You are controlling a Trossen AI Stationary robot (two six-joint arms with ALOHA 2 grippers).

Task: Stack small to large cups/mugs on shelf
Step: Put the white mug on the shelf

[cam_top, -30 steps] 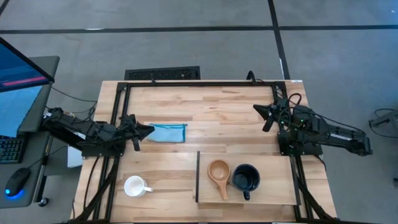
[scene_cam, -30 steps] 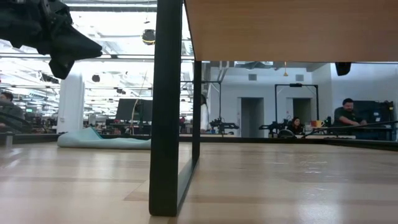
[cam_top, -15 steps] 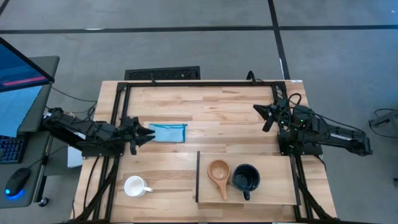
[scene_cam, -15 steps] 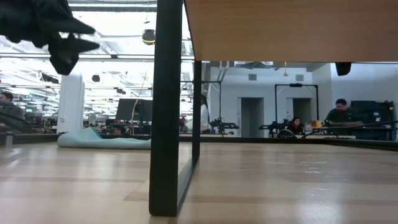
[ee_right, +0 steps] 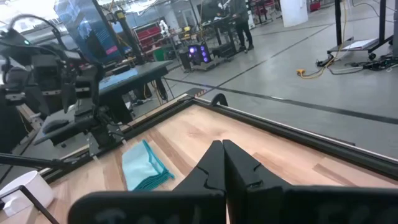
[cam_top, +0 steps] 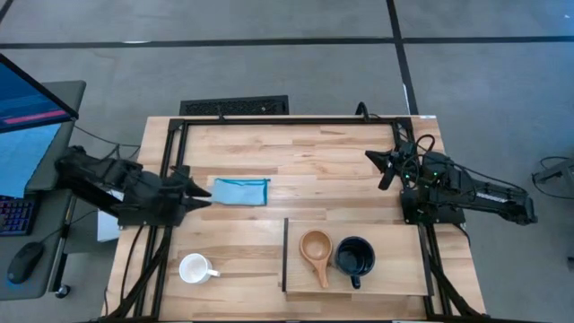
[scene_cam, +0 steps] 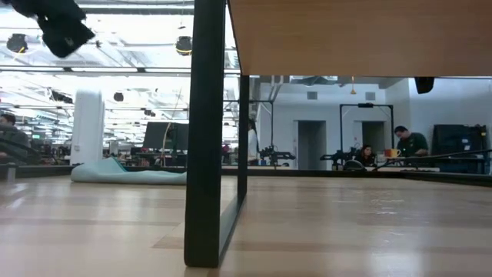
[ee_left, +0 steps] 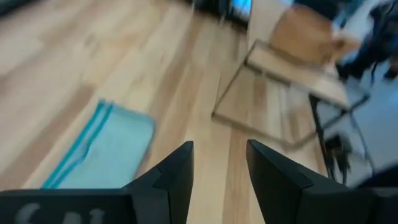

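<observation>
Two cups (cam_top: pixel 335 256) sit on the shelf (cam_top: pixel 395 274); the white mug (cam_top: pixel 193 267) waits on the surface. We raise our left tool (cam_top: pixel 201 192) — empty, fingers apart.

**Materials and finishes observed**

Tabletop (cam_top: pixel 341 161): planked pale wood, visible grain, light satin sheen. Shelf (cam_top: pixel 395 269): smoother, paler wood board with a dark edge strip. Wooden cup (cam_top: pixel 316 247): tan, matt. Black mug (cam_top: pixel 355 257): glossy glaze. White mug (cam_top: pixel 194 267): smooth, glazed. Blue cloth (cam_top: pixel 242 191): soft woven fabric, matt. Table frame (cam_top: pixel 269 120): dark matt metal.
</observation>
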